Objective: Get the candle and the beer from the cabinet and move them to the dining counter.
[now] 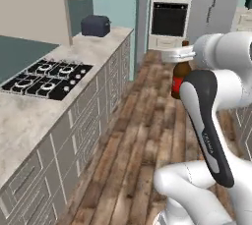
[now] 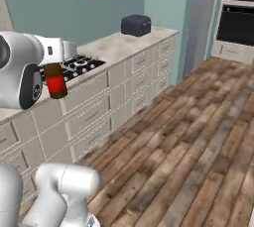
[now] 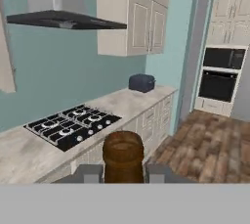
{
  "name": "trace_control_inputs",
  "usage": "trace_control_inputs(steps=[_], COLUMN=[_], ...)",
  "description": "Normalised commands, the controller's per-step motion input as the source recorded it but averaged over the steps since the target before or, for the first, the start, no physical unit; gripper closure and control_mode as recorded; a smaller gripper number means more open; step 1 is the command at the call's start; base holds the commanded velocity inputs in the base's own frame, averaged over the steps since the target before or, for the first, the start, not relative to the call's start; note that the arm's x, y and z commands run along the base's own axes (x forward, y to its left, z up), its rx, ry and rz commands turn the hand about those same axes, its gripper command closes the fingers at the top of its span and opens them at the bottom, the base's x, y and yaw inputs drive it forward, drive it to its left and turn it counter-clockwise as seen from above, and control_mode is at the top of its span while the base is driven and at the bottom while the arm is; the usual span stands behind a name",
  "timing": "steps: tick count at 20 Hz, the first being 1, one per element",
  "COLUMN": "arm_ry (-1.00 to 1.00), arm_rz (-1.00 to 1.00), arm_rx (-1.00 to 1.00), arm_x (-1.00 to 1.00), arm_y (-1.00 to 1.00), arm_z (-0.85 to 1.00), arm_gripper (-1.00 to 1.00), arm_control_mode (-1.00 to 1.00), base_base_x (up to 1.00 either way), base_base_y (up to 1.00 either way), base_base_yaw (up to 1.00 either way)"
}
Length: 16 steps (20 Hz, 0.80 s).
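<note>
The pincer (image 3: 124, 173) is closed narrowly on the beer (image 2: 55, 81), its two fingers either side of the brown neck, as the hand view shows with the bottle mouth standing between them. The bottle hangs upright below the hand, clear of any surface, out over the wooden floor (image 2: 198, 137) in front of the counter (image 1: 29, 116); held this way it looks to be in transit, kept vertical so it cannot slip or tip.

To the arm's left the marbled counter runs along the teal wall, with the black hob (image 1: 47, 79) set into it near its front edge and a dark toaster (image 1: 95, 25) at its far end. Upper cabinets (image 3: 136, 15) hang above that far end. The floor ahead lies open up to the built-in ovens (image 1: 170, 10), so there is plenty of room to drive or swing. The arm's own elbow sits close to the bottle.
</note>
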Motion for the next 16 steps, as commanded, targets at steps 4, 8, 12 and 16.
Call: trace_control_inputs(steps=[4, 8, 12, 16], arm_ry=[0.0, 0.0, 0.0, 0.0], arm_rz=[0.0, 0.0, 0.0, 0.0], arm_rx=[0.0, 0.0, 0.0, 0.0], arm_x=[0.0, 0.0, 0.0, 0.0], arm_y=[0.0, 0.0, 0.0, 0.0], arm_z=[0.0, 0.0, 0.0, 0.0], arm_gripper=[1.0, 1.0, 1.0, 1.0], arm_control_mode=[1.0, 1.0, 1.0, 1.0], base_base_x=[-0.01, 0.0, 0.0, 0.0], base_base_y=[0.13, 0.26, 0.25, 0.29], base_base_yaw=[-0.98, -0.93, -0.9, -0.84])
